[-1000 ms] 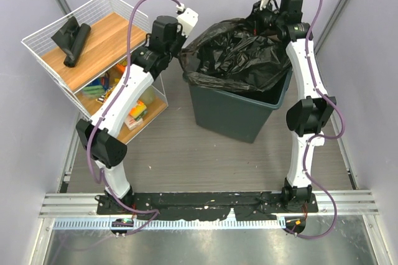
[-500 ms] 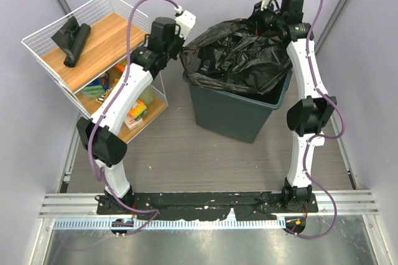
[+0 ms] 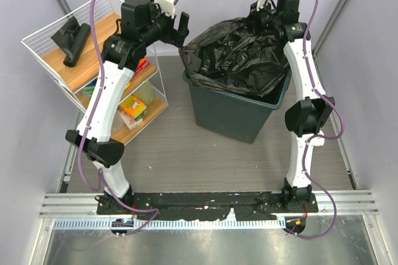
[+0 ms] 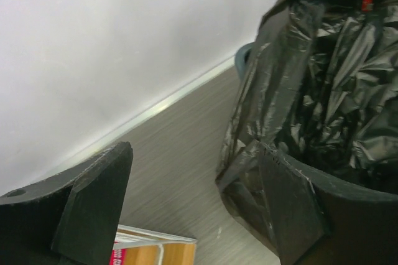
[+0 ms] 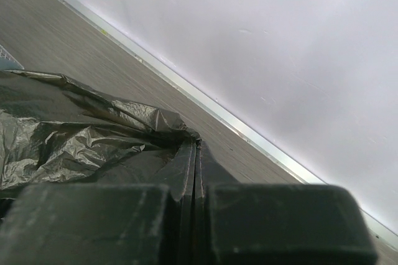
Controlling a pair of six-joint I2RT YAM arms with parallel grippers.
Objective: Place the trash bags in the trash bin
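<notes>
A large crinkled black trash bag (image 3: 239, 56) lies in the mouth of the dark trash bin (image 3: 233, 116), and its film spills over the left rim. My right gripper (image 3: 259, 18) is at the bin's far rim, shut on the bag's edge. In the right wrist view the fingers (image 5: 196, 150) meet with the black film (image 5: 81, 134) pinched at their tips. My left gripper (image 3: 185, 28) hangs open above and left of the bin. Nothing is between its fingers (image 4: 194, 159), and the bag (image 4: 323, 91) is just to their right. A black roll of trash bags (image 3: 72, 41) lies on the shelf top.
A white wire shelf rack (image 3: 43, 32) with wooden boards stands at the left. It holds colourful snack packets (image 3: 130, 107) on its lower levels, and its corner (image 4: 155, 249) shows under the left fingers. Grey walls close in behind and at both sides.
My left gripper has opened and let go of the bag's left edge, then risen. The right arm has not moved.
</notes>
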